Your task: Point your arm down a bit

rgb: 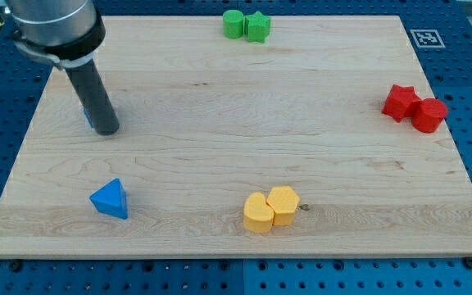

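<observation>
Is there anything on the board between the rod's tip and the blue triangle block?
Nothing: in the camera view only bare wood lies between my tip and the blue triangle block below it.

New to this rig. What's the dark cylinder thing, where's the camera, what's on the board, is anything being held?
The dark cylinder is the end of a robot arm: a plain rod with no claw, so nothing is held. It only pushes blocks by sliding my tip across the wooden board.

There is a single camera view, looking down at the board from one side; its mounting isn't recorded.

On the board: two green blocks touching at the view's top, a red star touching a red block at the right, two yellow blocks touching near the bottom, and a blue triangle at lower left, below my tip. A sliver of blue shows behind the rod; unclear what.
</observation>
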